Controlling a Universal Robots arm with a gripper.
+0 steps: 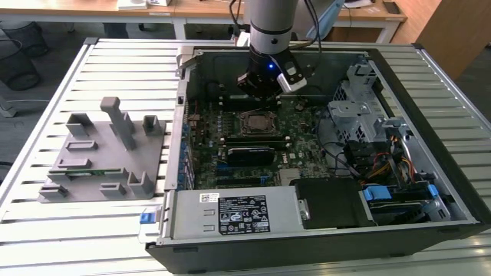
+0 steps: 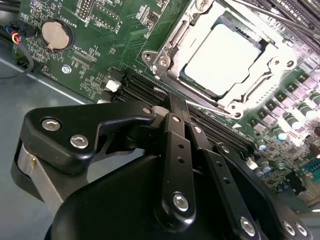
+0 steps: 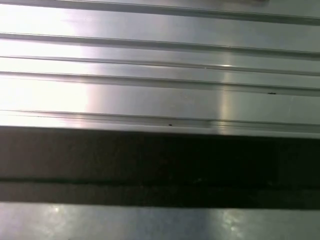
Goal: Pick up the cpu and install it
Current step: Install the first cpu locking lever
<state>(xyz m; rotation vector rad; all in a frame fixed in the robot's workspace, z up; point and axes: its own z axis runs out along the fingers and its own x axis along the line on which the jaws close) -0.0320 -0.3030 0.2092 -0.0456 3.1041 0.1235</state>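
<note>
Already the cpu [image 2: 224, 59] is seen seated in the motherboard socket [image 2: 280, 67], its frame down around its edges; the gripper [image 2: 172, 107] is held just above, its jaws drawn together and clamped on nothing.

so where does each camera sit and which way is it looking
Exterior view: off the arm, above the table, looking down at the open case; the arm and gripper show.
Second wrist view: on the wrist, looking past the gripper at the cpu in its socket.
First wrist view: on the wrist, facing metal slats.
The exterior and second wrist views share the cpu.
</note>
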